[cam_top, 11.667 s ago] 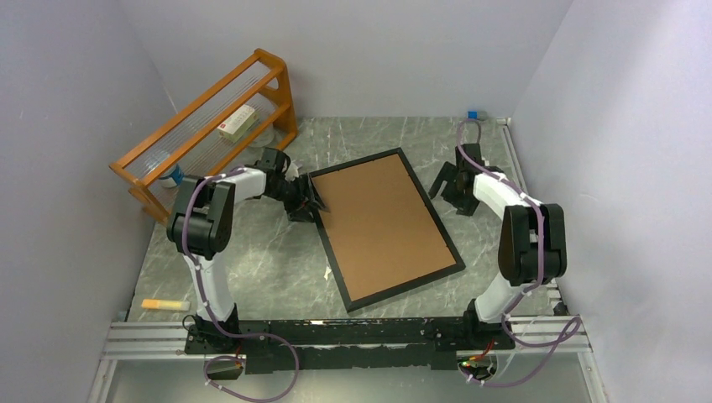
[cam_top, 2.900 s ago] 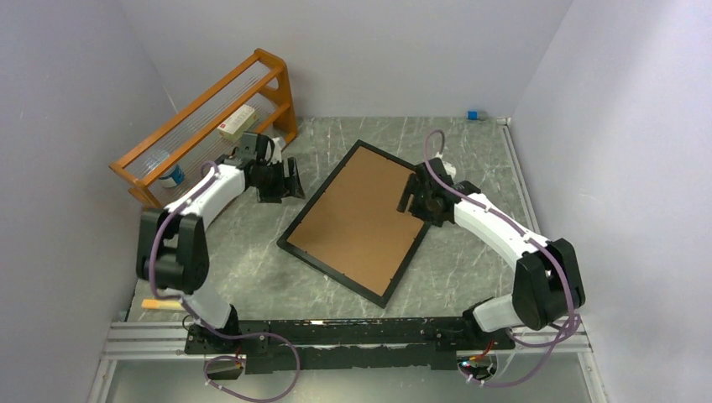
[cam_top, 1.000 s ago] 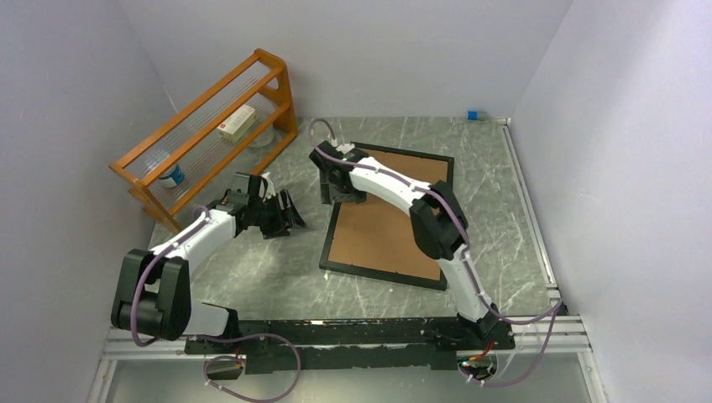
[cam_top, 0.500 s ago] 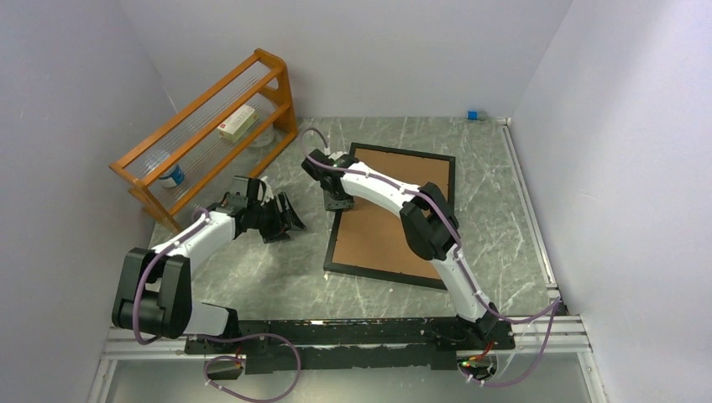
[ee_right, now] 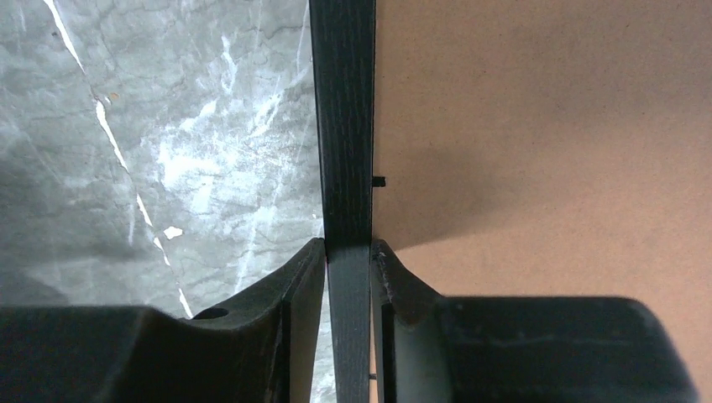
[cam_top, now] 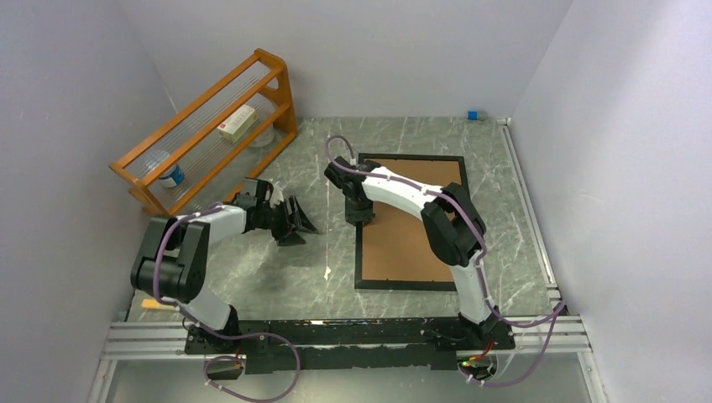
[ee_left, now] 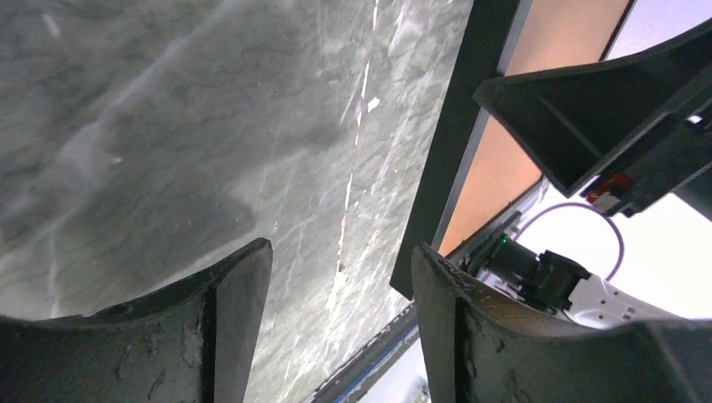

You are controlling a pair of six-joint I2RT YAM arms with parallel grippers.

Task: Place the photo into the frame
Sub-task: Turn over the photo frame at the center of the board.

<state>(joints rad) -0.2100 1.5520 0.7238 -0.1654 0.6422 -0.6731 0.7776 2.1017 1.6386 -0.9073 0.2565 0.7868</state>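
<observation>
At ten o'clock on the worktop [cam_top: 277, 277] stands the orange rack [cam_top: 288, 101]. Nearer the middle our left pincer [cam_top: 295, 221] hovers spread and empty, tips toward three o'clock, near the frame [cam_top: 358, 256]. Our right pincer [cam_top: 362, 216] pinches the frame's nine-o'clock rail; the frame lies flat with its brown backing board [cam_top: 407, 243] up, and the photo shows in none of our views. We judge we should grip that thin rail squarely and slide it rather than lift it, leaving the left pincer free to work the backing loose.
</observation>
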